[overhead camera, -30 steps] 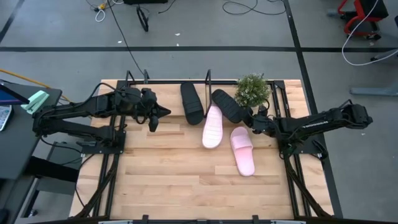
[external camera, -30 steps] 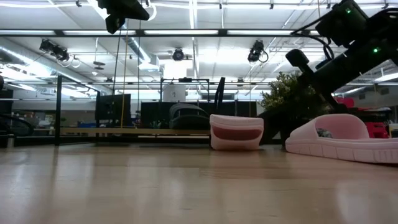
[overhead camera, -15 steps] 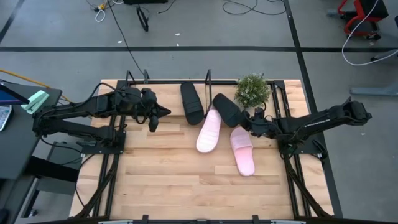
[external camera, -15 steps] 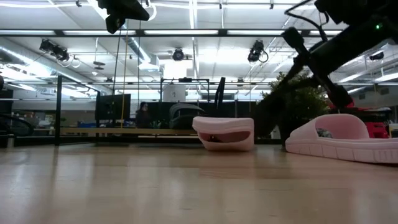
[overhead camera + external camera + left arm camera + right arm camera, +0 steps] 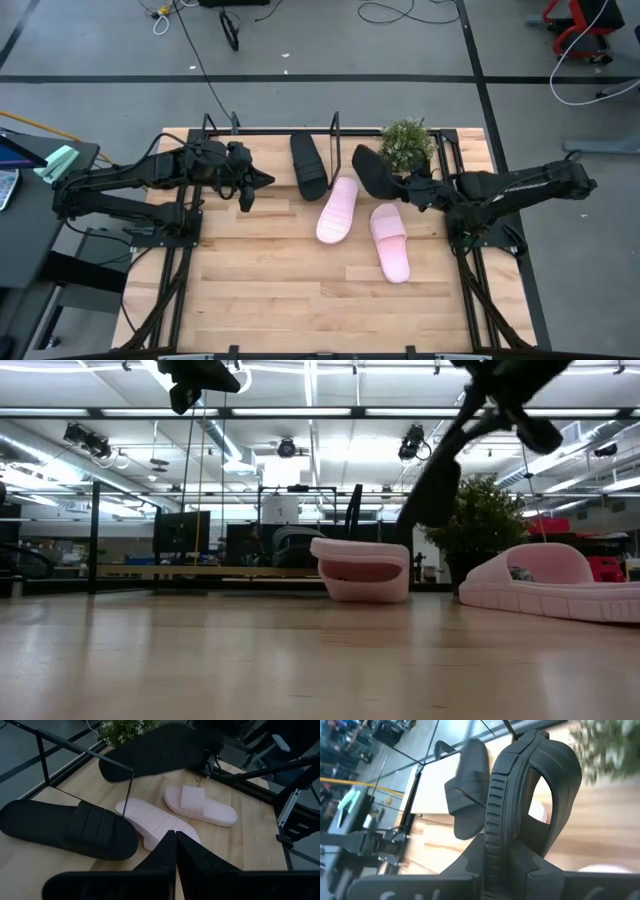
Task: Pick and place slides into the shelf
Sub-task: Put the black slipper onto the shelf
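Observation:
A black slide lies on the shelf at the table's far edge. My right gripper is shut on the second black slide, which is off the table beside the potted plant. In the low view this slide hangs slanting below the gripper. Two pink slides lie sole-down on the table, one in the middle and one nearer the right. My left gripper is shut and hovers left of the shelf's slide; its wrist view looks past the shut fingers at all the slides. My right gripper pinches the black slide's sole between its two fingers, one on each face, at the end nearest the arm. The fingers come from the table's right. The slide is lifted clear, turned on its edge, with its strap arching beyond the fingers.
A green potted plant stands at the far right, close to the lifted slide. Thin black shelf bars stand upright between the slides. Bare wood fills the table's near half.
My right gripper has risen and drawn toward the far edge with the black slide, which has left the table and turned onto its edge. On the way the slide pushed the middle pink slide, whose near end swung toward the table's left.

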Tool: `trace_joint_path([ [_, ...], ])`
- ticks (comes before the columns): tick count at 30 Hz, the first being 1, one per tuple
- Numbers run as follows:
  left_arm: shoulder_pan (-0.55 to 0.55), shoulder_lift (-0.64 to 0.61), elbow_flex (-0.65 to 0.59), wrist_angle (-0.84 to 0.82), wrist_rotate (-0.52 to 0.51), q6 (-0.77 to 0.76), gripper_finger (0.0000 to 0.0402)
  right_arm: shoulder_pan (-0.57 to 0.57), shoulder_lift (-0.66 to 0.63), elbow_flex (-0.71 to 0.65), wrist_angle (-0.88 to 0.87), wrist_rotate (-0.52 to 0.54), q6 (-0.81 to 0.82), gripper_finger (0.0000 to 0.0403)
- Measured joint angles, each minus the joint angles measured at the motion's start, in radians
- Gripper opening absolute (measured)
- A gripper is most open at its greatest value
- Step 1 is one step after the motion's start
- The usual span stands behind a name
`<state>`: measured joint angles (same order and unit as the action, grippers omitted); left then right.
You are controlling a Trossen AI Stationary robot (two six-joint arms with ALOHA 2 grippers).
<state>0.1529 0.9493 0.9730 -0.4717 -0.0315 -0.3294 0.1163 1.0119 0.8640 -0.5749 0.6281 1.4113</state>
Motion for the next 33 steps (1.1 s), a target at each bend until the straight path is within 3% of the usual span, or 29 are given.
trace_joint_path([
  [8, 0.000, 0.000, 0.000, 0.000, 0.000, 0.000, 0.0023, -0.015, 0.000, 0.194, -0.083, 0.004, -0.197, 0.0046],
  [16, 0.001, 0.000, 0.000, 0.002, -0.015, 0.002, 0.0008, -0.081, 0.053, 0.349, -0.085, -0.018, -0.606, 0.0045],
  [23, 0.001, 0.000, 0.000, 0.004, -0.054, -0.001, 0.0021, -0.144, 0.242, 0.527, -0.158, -0.143, -0.890, 0.0045],
  [33, 0.001, 0.000, 0.000, 0.002, -0.054, -0.027, 0.0011, -0.160, 0.544, 0.825, -0.296, -0.146, -1.198, 0.0045],
])
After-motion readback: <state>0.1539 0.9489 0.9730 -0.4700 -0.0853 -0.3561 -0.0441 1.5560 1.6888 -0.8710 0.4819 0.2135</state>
